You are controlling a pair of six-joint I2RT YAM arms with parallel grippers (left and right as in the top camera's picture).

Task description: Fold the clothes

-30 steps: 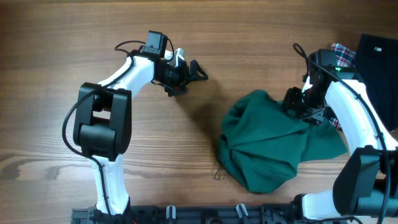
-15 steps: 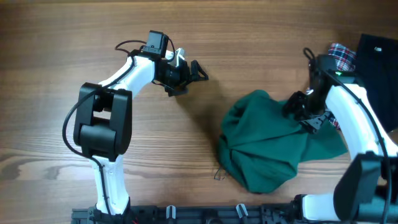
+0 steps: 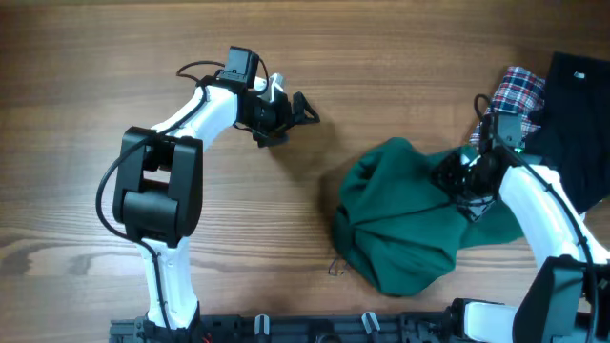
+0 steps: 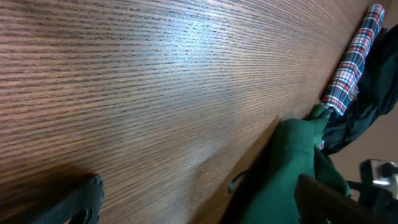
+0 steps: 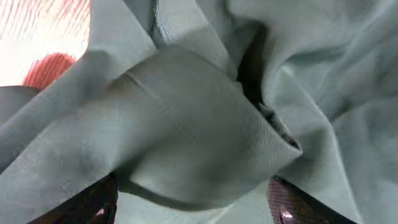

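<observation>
1. The table (image 3: pixel 114 38) is bare wood across its left half. Everything made of cloth sits on the right.
2. The green garment (image 3: pixel 400 233) lies on the right side of the table, towards the near edge. It is a rumpled mound with creases running out from a bunched point on its near left. I see no flat panel and no straight folded edge, so I judge the folding as barely begun. It has yet to be spread out, and every fold is still to make.
3. The black garment (image 3: pixel 579 86) lies at the far right corner, apart from the mound, and looks untouched.
4. The plaid cloth (image 3: pixel 519 88) lies just left of the black one. Its near end reaches the far right edge of the green cloth.
5. My right gripper (image 3: pixel 464 178) is pressed into the far right part of the mound. In the wrist view a thick fold bulges between its fingers (image 5: pixel 96 200), which stand apart on either side. I cannot tell whether they are actually pinching it.
6. My left gripper (image 3: pixel 302 107) hangs over bare wood far left of the mound, well apart from it. Its jaws are spread and hold nothing.
</observation>
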